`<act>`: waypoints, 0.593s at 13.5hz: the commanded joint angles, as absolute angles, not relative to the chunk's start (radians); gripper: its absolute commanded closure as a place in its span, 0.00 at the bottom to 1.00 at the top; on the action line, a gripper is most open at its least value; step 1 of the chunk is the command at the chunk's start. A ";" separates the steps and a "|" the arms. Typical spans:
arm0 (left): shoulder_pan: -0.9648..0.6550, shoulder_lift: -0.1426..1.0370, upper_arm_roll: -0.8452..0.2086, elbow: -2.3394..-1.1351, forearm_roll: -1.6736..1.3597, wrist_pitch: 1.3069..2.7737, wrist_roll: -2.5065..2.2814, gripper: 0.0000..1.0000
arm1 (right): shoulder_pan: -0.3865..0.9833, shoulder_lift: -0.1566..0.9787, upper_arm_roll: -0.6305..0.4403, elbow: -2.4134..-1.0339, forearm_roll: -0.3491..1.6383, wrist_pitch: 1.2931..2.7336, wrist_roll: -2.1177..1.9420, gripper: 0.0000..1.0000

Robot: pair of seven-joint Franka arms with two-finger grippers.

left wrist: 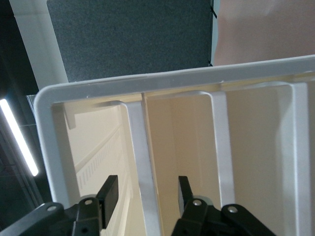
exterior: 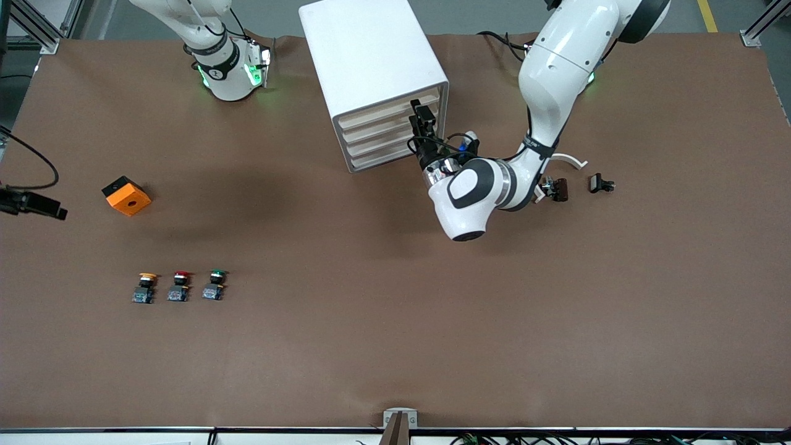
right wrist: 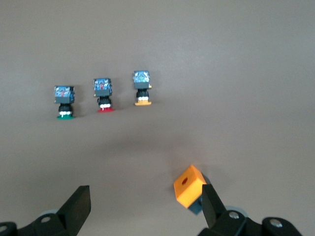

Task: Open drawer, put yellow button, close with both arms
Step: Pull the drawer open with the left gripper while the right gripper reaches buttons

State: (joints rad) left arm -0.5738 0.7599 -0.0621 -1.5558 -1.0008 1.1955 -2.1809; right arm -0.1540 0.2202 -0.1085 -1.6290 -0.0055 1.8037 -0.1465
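The white cabinet (exterior: 371,55) stands near the robots' bases, and its top drawer (exterior: 377,117) sits flush with the three below it. My left gripper (exterior: 421,114) is open in front of that drawer. In the left wrist view the left gripper (left wrist: 147,181) has one finger on each side of a white ridge (left wrist: 140,147) on the drawer front, without touching it. The yellow button (exterior: 146,287) stands toward the right arm's end, beside a red button (exterior: 180,286) and a green button (exterior: 214,285). My right gripper (right wrist: 145,189) is open and empty, high over the table, and hangs near an orange block.
An orange block (exterior: 126,196) with a hole lies farther from the front camera than the buttons; it also shows in the right wrist view (right wrist: 189,186). Small dark parts (exterior: 600,183) and a white curved piece (exterior: 571,159) lie beside the left arm. My black right gripper sticks in at the table edge.
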 commanded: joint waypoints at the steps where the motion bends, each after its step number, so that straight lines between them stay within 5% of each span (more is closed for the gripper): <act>1: -0.601 0.746 -0.054 -1.591 -1.020 1.206 -2.197 0.58 | -0.158 0.302 -0.095 -1.617 -0.002 1.903 -0.155 0.00; 5: -0.627 0.744 -0.054 -1.605 -1.017 1.189 -2.198 0.92 | -0.155 0.425 -0.094 -1.660 0.025 2.115 -0.147 0.00; 8: -0.620 0.750 -0.052 -1.601 -1.014 1.190 -2.197 0.96 | -0.158 0.520 -0.094 -1.726 0.086 2.328 -0.146 0.00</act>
State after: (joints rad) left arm -0.6149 0.7598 -0.0614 -1.5838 -1.0062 1.1785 -2.2058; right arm -0.1524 0.4738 -0.0976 -1.6981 0.0389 2.2352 -0.1459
